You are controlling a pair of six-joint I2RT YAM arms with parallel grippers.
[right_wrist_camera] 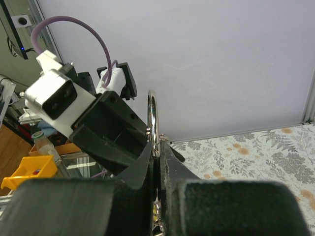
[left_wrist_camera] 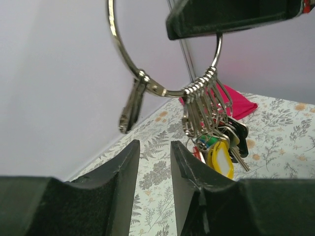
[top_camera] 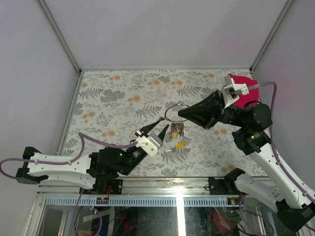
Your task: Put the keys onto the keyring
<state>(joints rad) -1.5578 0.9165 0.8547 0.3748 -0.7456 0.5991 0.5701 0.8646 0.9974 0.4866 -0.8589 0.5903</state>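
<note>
My right gripper (top_camera: pixel 180 113) is pinched tight on the keyring (right_wrist_camera: pixel 153 118), a big shiny loop, and holds it up over the flowery table (top_camera: pixel 123 93). A bunch of keys (left_wrist_camera: pixel 212 135) hangs from the bottom of the keyring on thin wire loops. I can see a yellow tag and bits of green, red and black. One small yellow key (top_camera: pixel 180 144) lies on the table below the keyring. My left gripper (top_camera: pixel 164 126) sits just beside the keyring and a bit lower. Its fingers are parted a little and hold nothing. A red cloth (top_camera: pixel 244 88) lies well apart from the keyring.
</note>
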